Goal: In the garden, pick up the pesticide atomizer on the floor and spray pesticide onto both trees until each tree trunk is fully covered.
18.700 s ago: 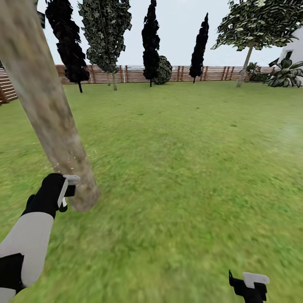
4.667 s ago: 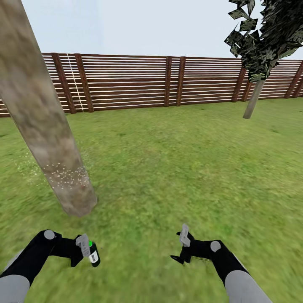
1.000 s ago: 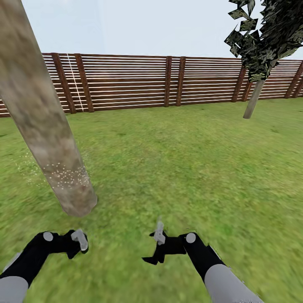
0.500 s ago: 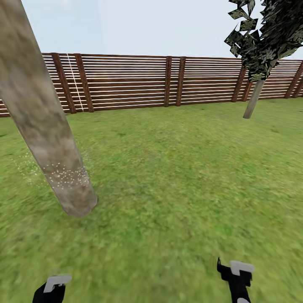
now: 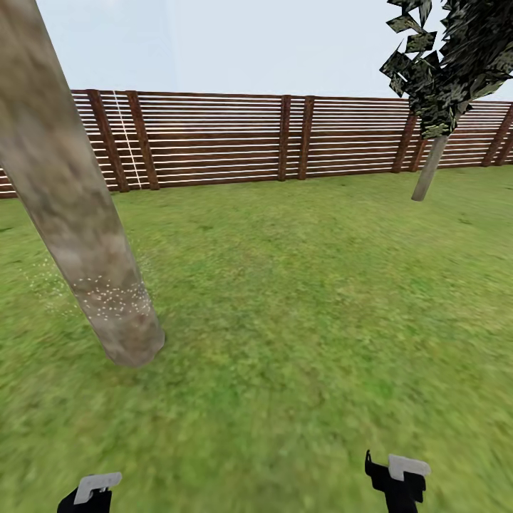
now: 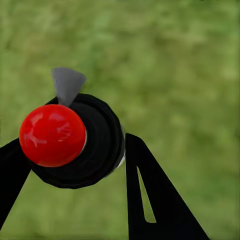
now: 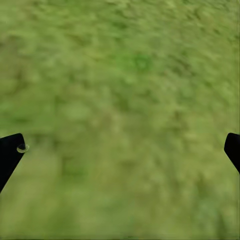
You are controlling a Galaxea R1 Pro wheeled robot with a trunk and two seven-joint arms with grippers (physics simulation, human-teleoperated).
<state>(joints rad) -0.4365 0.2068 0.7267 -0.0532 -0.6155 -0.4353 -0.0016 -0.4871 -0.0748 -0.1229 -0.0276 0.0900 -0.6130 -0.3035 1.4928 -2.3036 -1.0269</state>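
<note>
Green grass floor [image 5: 299, 299] fills the near and middle ground; brown slatted fence [image 5: 285, 139] runs across the far side under pale sky.

Tree trunk [image 5: 68, 192]: thick, mottled grey-beige, near left, leaning in the head view, base on the grass. A band of small white specks sits on its lower part, with a few scattered on the grass just to the left of it. Second tree [image 5: 431, 167] far right, thin pale trunk close to the fence, dark leafy crown above.

Left gripper [image 5: 89, 495]: at the near left edge of the head view, white tab and black body only partly in frame. In the left wrist view its two black fingers [image 6: 150, 195] close from either side on the pesticide atomizer [image 6: 85, 142], seen end-on: round black body, glossy red cap facing the camera, small grey spray tip sticking out at its edge. Grass blurred behind it.

Right gripper [image 5: 399, 477]: near right, white tab up. In the right wrist view the fingertips [image 7: 10, 155] stand at opposite edges of the frame, spread wide, nothing between them but grass.
</note>
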